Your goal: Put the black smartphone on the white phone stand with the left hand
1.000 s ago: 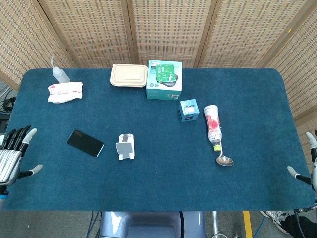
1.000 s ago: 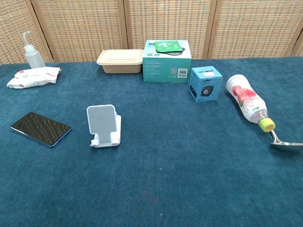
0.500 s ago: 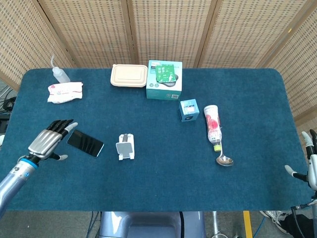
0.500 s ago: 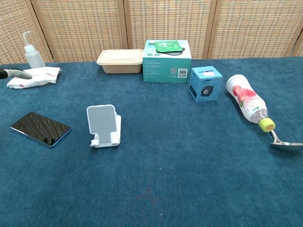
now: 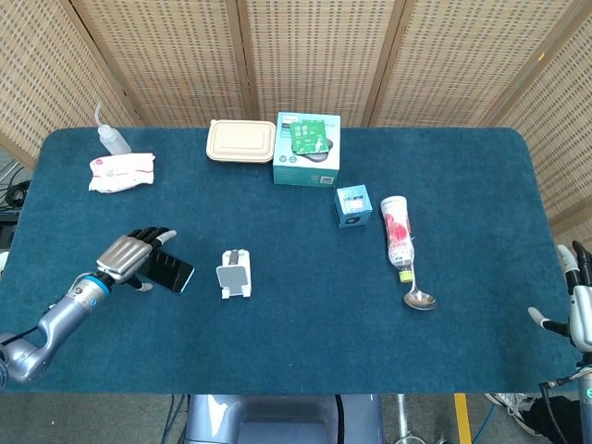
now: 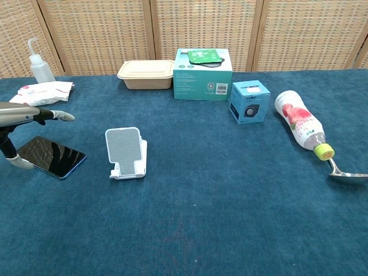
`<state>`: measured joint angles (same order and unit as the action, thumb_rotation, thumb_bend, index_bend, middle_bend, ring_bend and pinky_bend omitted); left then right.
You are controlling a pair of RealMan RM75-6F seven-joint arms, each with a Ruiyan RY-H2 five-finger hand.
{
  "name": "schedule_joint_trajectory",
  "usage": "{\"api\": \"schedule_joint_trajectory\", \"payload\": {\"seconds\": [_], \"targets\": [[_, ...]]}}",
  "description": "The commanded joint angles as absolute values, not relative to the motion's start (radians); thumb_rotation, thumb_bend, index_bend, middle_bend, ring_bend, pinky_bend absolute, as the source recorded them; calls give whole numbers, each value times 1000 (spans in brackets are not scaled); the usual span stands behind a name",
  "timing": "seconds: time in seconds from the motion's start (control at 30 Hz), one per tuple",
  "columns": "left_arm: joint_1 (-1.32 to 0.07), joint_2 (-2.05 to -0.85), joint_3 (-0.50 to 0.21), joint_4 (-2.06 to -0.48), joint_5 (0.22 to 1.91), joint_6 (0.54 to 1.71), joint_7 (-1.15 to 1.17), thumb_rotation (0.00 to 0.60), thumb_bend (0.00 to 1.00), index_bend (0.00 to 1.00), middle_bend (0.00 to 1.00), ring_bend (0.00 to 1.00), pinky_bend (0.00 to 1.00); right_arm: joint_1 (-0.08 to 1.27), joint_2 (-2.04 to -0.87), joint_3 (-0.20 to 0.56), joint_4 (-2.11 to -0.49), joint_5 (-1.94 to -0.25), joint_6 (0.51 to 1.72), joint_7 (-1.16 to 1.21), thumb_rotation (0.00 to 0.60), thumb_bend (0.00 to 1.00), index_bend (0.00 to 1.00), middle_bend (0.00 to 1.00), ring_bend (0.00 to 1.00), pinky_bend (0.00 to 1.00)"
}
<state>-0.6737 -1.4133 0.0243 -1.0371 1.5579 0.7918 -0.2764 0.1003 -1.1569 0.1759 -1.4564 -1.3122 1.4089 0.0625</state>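
The black smartphone (image 5: pixel 170 273) (image 6: pixel 53 157) lies flat on the blue table cloth, left of the white phone stand (image 5: pixel 234 275) (image 6: pixel 126 153). My left hand (image 5: pixel 130 256) (image 6: pixel 23 117) hovers over the phone's left end with its fingers apart, holding nothing; its thumb reaches down beside the phone's near-left edge. The stand is upright and bare. My right hand (image 5: pixel 575 298) shows only at the far right edge of the head view, open, off the table's corner.
A tissue pack (image 5: pixel 120 172) and squeeze bottle (image 5: pixel 111 139) sit at the back left. A beige lunch box (image 5: pixel 240 141), teal box (image 5: pixel 307 149), small blue box (image 5: pixel 353 205), lying bottle (image 5: pixel 396 230) and spoon (image 5: pixel 418 294) occupy the back and right.
My left hand has moved right from the table's left edge to over the phone's left end. The phone and stand have not moved. The right hand shifted slightly.
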Motion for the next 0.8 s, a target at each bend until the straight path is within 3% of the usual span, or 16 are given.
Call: {"api": "schedule_joint_trajectory", "payload": {"seconds": [0.03, 0.8], "targets": [[-688, -1423, 26, -1034, 1552, 777, -261, 600, 0, 34, 95, 92, 158, 98, -1154, 177, -1459, -1312, 1413, 69, 600, 53, 0, 0, 0, 0], [-686, -1467, 47, -977, 1519, 754, -175, 600, 3, 90, 158, 153, 197, 101, -1147, 178, -1455, -1305, 1400, 92, 600, 53, 0, 0, 0, 0]]}}
